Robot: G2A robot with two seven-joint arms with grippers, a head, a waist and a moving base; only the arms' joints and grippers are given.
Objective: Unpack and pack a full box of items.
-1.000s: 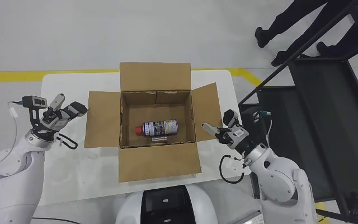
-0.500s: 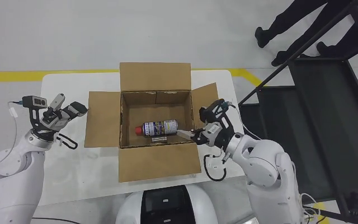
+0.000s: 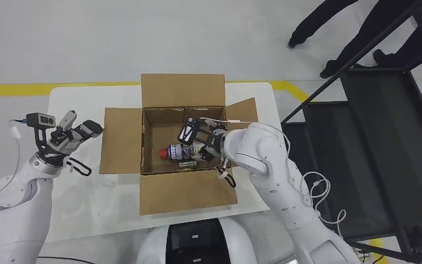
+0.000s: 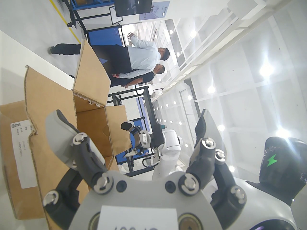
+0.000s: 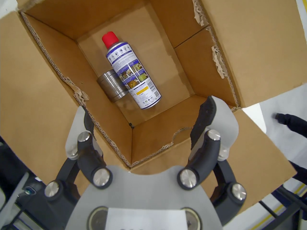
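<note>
Right pincer (image 5: 146,108): I am holding it spread wide with nothing in it. It is hanging above the open box (image 5: 96,8) and pointing down inside.
Left pincer (image 4: 129,120): I am holding this one spread and empty too. It is waiting off to the side of the box, over the table (image 3: 86,198).
Spray can (image 5: 132,72): it is lying on its side on the box floor, with its red cap pointing toward my left side.
Metal cup (image 5: 111,86): it is lying right beside the can and touching it, between the can and one box wall.
Job: I am guessing these two things are waiting to come out.
Rolling: the can is round, so if I am squeezing it off the middle, it may be slipping out or rolling away.
Bumping: the box is deep and its torn edges are sticking in, so my wide fingers may be catching a wall or a flap on the way down.
Crowding: the cup is taking up the space on one side of the can, so a finger may be landing on it, pushing both things or grabbing both.
Right wrist view: it is showing the cup and how it is touching the can.
Top view: the cup is hard to make out there, but it is showing where both my arms are sitting around the box.
Left wrist view: it is showing the outside of the box and a white label, not the floor inside.
</note>
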